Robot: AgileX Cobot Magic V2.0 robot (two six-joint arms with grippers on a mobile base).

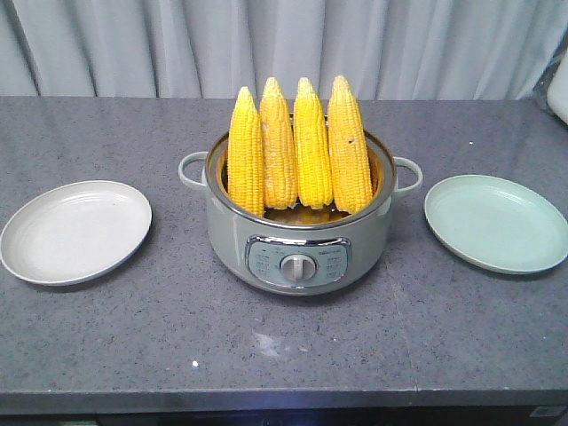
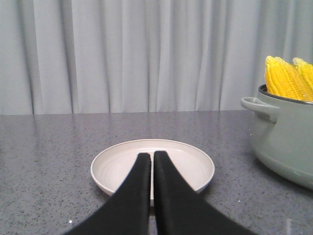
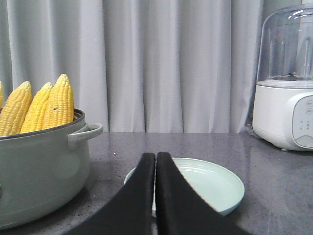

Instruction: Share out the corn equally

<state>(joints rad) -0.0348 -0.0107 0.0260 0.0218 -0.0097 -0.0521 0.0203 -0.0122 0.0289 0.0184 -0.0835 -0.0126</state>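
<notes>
Both of my end effectors are closed and hold nothing. Low in the left wrist view, the left end effector has its black fingers pressed together, overlapping the near rim of a white plate. The right end effector sits the same way before a pale green plate. Four cobs of corn stand upright, tips up, in a grey-green electric pot. It sits mid-frame in the front view, between the two plates on the grey counter.
</notes>
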